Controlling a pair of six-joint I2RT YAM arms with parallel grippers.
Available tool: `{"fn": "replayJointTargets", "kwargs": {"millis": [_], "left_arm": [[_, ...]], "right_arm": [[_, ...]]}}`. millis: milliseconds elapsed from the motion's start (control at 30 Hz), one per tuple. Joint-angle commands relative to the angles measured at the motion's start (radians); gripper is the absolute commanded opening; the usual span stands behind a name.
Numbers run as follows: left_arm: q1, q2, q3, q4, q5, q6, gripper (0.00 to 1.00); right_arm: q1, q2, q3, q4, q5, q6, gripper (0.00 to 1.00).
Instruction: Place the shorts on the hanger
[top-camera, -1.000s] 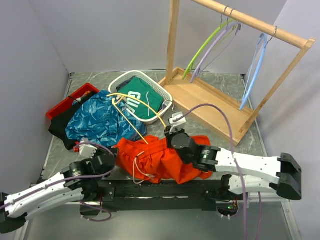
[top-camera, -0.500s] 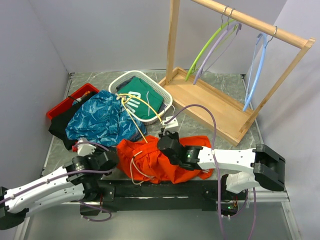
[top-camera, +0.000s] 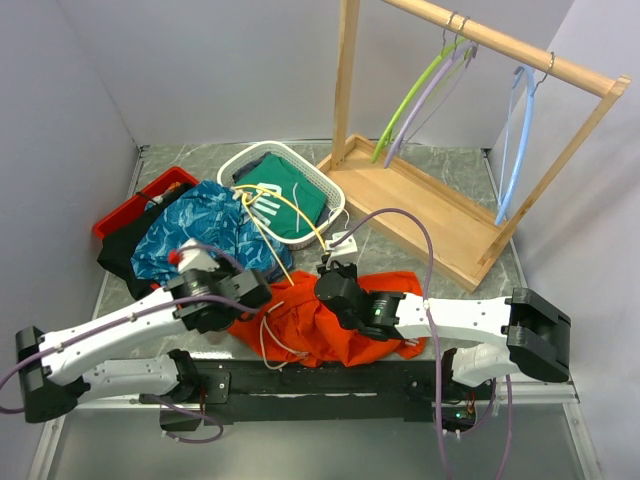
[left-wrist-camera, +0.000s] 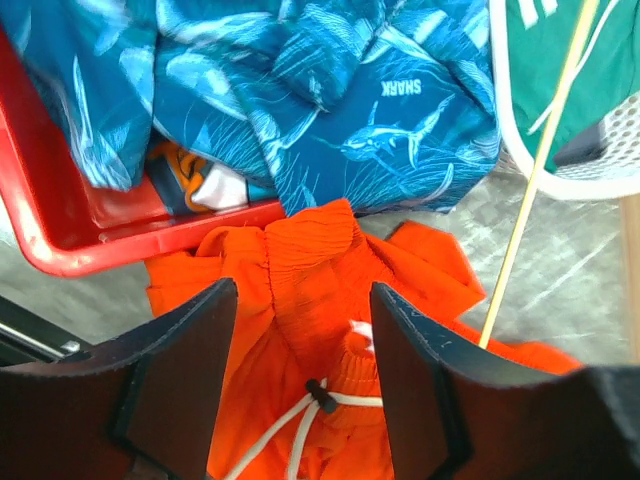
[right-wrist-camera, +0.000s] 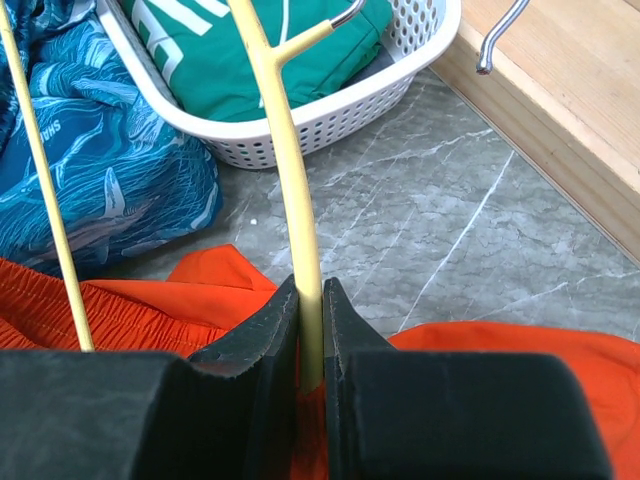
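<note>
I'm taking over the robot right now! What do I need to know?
Left end effector: open, poised over the waistband of the orange shorts, not gripping.
Right end effector: shut on the yellow hanger.
The shorts lie crumpled on the table. The hanger reaches from the grip toward the white basket.
Done: hanger grasped.
Left: grab the shorts and get them onto the hanger.

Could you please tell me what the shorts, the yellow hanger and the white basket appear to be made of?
Shorts: soft matte fabric, judging by gathers and folds. Hanger: probably plastic or painted wood; smooth, uniformly yellow. Basket: likely moulded plastic; white perforated walls.
</note>
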Motion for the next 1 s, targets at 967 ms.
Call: {"fn": "replayJointTargets", "kwargs": {"millis": [967], "left_arm": [[0.194,0.374,0.117,0.262,0.105,0.69,0.51]], "right_arm": [[0.007,-0.048,0.041,0.048,0.016,0.054,0.0]]}}
